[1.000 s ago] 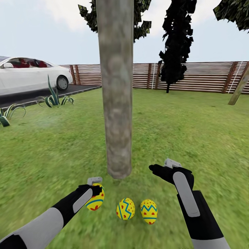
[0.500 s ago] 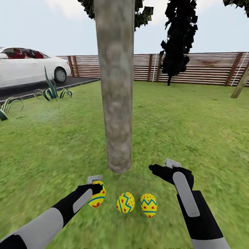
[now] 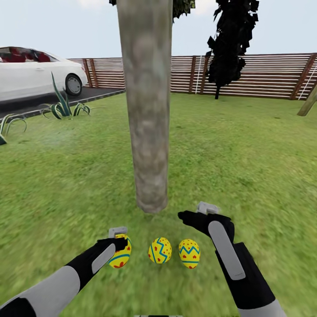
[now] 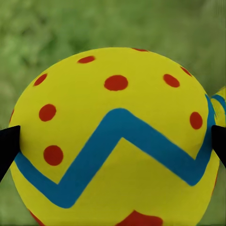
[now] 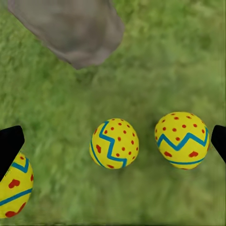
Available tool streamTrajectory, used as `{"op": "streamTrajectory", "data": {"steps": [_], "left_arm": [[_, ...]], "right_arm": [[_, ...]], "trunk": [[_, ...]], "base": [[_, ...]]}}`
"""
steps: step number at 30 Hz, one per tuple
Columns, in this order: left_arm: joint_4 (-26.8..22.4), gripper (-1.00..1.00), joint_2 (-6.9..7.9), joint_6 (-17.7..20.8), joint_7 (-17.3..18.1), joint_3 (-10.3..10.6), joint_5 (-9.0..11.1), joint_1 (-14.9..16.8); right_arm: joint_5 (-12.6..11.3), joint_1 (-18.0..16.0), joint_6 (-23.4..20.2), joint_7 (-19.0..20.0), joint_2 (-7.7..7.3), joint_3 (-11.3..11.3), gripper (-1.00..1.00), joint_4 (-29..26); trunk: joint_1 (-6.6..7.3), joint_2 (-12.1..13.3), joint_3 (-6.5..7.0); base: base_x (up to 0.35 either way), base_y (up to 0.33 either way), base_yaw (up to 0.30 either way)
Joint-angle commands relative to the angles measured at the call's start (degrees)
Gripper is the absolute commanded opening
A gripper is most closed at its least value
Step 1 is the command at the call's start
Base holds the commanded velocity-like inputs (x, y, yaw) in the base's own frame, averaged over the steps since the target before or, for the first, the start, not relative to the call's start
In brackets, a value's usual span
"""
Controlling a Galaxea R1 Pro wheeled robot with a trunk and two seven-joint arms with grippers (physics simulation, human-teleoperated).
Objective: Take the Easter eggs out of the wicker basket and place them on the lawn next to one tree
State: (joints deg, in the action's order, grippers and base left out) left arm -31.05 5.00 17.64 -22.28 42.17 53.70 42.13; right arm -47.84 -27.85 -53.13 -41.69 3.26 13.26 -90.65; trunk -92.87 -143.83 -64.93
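Three yellow Easter eggs with blue zigzags are in a row, two on the lawn (image 3: 246, 167) and one held above it, just in front of the tree (image 3: 145, 114), a thick grey-brown trunk. My left gripper (image 3: 120, 243) is shut on the left egg (image 3: 119, 257), low over the grass; in the left wrist view that egg (image 4: 113, 141) sits between both fingertips (image 4: 7, 146). The middle egg (image 3: 159, 250) and right egg (image 3: 189, 253) rest free on the grass. My right gripper (image 3: 187, 218) hovers open above them, beside the trunk's base. The wicker basket is out of view.
A brown slat fence (image 3: 264, 75) bounds the garden at the back, with a black cypress-like tree (image 3: 231, 44) before it. A white car (image 3: 31, 75) stands on the asphalt at the left, with spiky plants (image 3: 61, 108) at the lawn's edge.
The head camera has tilted down a little. My left gripper still holds its egg higher than the other two. My right gripper has shifted slightly left toward the trunk.
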Motion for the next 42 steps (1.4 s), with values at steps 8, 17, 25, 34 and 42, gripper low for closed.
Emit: {"op": "streamTrajectory", "data": {"steps": [8,17,25,34,42], "left_arm": [[-0.15,-1.0,0.1,0.03,-0.49,0.71,0.53,0.06],[-0.22,-1.0,0.07,-0.03,-0.49,0.74,0.53,0.06],[-0.24,-1.0,0.1,-0.03,-0.49,0.72,0.53,0.06],[-0.37,-1.0,0.07,-0.01,1.52,0.64,0.62,0.61],[-0.25,-1.0,0.06,-0.99,2.91,0.46,0.7,1.34]], "right_arm": [[-0.34,0.17,0.12,10.07,-0.66,1.42,1.0,-0.05],[-0.33,0.1,0.13,13.59,-2.82,-1.0,1.0,-0.14],[-0.33,0.11,-0.14,14.76,-4.61,-3.08,1.0,-0.14],[-0.34,0.34,-0.62,18.09,-6.04,-8.74,1.0,-0.14],[-0.37,0.7,-2.27,24.53,-8.77,-18.5,1.0,-0.14]], "trunk": [[-0.19,-0.14,-1.83],[-0.42,-0.26,-3.83],[-0.6,-0.35,-5.38],[-0.6,-0.35,-5.38],[-0.63,-0.36,-5.6]], "base": [[0.0,0.0,0.0],[0.0,0.0,0.0],[0.0,0.0,0.0],[0.0,0.0,0.0],[0.0,0.0,0.0]]}}
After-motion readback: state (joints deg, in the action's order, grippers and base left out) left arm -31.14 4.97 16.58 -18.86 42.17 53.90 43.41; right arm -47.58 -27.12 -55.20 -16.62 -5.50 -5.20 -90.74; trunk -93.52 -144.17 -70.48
